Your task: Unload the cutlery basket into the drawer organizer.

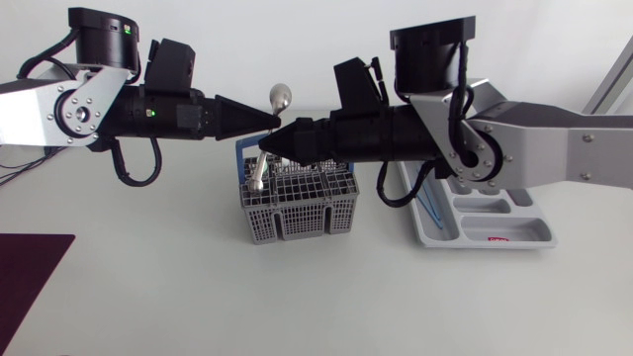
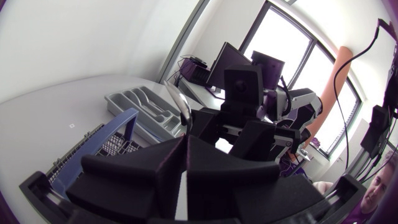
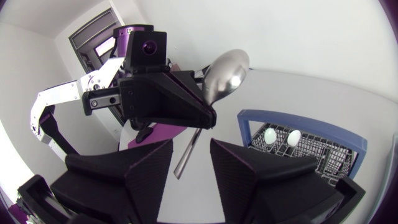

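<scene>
A metal spoon (image 1: pixel 281 97) stands upright above the grey cutlery basket (image 1: pixel 297 208), bowl up. My left gripper (image 1: pixel 269 121) is shut on its neck just under the bowl; the spoon (image 2: pixel 185 107) rises from the closed fingertips (image 2: pixel 186 149). My right gripper (image 1: pixel 273 138) meets it tip to tip, slightly lower. In the right wrist view the fingers of my right gripper (image 3: pixel 191 163) stand apart, with the handle of the spoon (image 3: pixel 225 78) loose between them. The grey drawer organizer (image 1: pixel 490 232) lies right of the basket, under my right arm.
The basket (image 3: pixel 305 146) has a blue handle and holds more cutlery, including white-handled pieces (image 3: pixel 281 137). A blue-handled item (image 1: pixel 431 206) lies in the organizer. A dark purple mat (image 1: pixel 30 282) covers the table's front left corner.
</scene>
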Controlling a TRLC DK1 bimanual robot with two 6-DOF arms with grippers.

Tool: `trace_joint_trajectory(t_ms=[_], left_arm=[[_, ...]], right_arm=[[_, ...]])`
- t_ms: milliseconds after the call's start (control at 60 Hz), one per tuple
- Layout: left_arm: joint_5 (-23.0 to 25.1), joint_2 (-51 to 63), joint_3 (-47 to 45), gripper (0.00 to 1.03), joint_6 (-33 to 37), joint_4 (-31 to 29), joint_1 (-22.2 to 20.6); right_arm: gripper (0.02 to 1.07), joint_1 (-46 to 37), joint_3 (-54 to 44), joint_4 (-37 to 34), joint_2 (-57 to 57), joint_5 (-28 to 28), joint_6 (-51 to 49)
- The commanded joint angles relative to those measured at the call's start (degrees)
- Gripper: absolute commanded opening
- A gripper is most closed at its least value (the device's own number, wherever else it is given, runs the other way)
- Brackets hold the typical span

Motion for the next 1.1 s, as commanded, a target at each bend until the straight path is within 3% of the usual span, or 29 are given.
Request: trace_joint_trajectory(t_ms=[0, 250, 350, 667, 783, 933, 1017, 1083], left_arm=[[1.52, 0.46, 0.52, 0.2, -1.76, 0.75, -0.38], [1.61, 0.72, 0.52, 0.2, -1.76, 0.83, -0.38], [1.61, 0.9, 0.6, 0.2, -1.84, 0.92, -0.38], [1.61, 0.9, 0.96, 0.23, -1.93, 1.01, 0.41], [1.61, 0.72, 1.22, 0.46, -2.02, 1.01, 0.93], [1.87, -0.33, 1.13, 0.87, -1.67, 0.83, 1.37], [2.4, -1.12, 0.52, 0.97, -1.32, 0.75, 1.9], [2.66, -1.56, 0.34, 0.98, -0.88, 0.57, 2.43]], right_arm=[[0.41, 0.48, 1.29, 0.7, 1.65, -0.51, 2.06], [0.24, 1.36, 1.12, 1.14, 2.35, -0.51, 2.06], [0.12, 1.54, 0.94, 1.5, 2.35, -0.51, 2.06], [0.08, 1.27, 0.77, 1.14, 2.0, -0.86, 1.97], [0.08, 0.92, 1.03, 0.18, 1.91, -0.86, 1.8], [0.08, 0.48, 0.77, -1.32, 1.56, -0.86, 0.83], [0.08, -0.04, 0.41, -1.49, 1.21, -0.69, 0.74], [0.08, -0.48, 0.41, -2.11, 0.77, -0.25, 0.39]])
